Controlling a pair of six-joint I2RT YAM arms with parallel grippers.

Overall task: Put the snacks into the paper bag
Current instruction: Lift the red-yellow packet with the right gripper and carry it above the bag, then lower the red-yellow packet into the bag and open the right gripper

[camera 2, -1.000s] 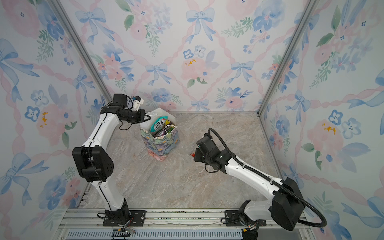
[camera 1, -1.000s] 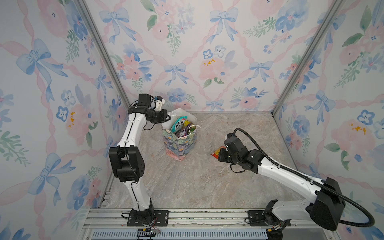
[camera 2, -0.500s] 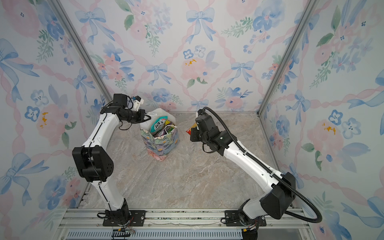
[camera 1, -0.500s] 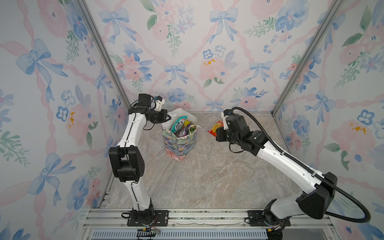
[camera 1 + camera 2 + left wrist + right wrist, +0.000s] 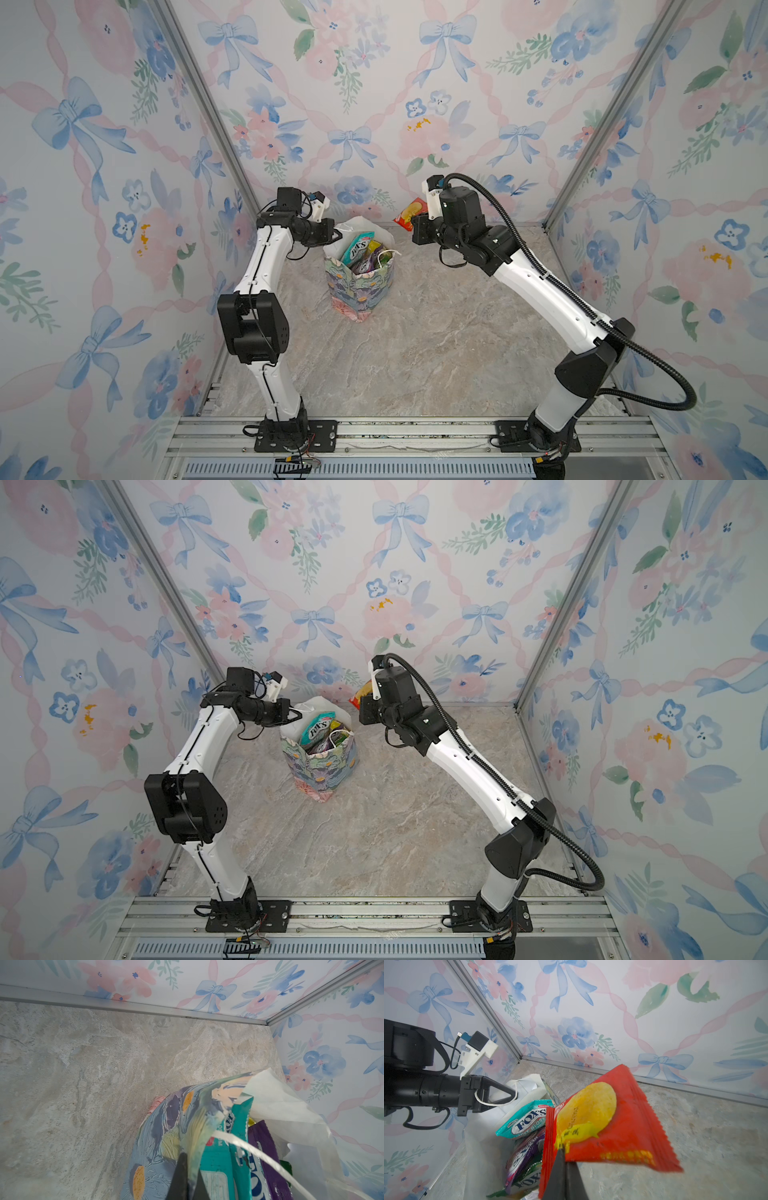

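The floral paper bag [image 5: 359, 286] [image 5: 320, 766] stands upright at the back of the marble table, mouth open. Several snacks sit inside: a teal FOX'S packet [image 5: 356, 249] [image 5: 527, 1122], a purple one [image 5: 525, 1153] and a green one [image 5: 527, 1182]. My left gripper [image 5: 338, 236] [image 5: 188, 1159] is shut on the bag's rim [image 5: 197, 1136] on its left side, and a white cord handle [image 5: 249, 1147] loops past it. My right gripper [image 5: 562, 1151] is shut on a red snack packet [image 5: 409, 212] [image 5: 612, 1126], held in the air just right of the bag's mouth and higher than it.
Floral walls close in the left, back and right sides, with metal posts [image 5: 208, 112] at the corners. A metal rail [image 5: 395, 432] runs along the front and carries both arm bases. A black cable [image 5: 648, 353] loops off the right arm.
My right arm has lifted the red packet from low over the middle-right table and swung it back and up toward the bag's mouth. The left arm and the bag have not moved.
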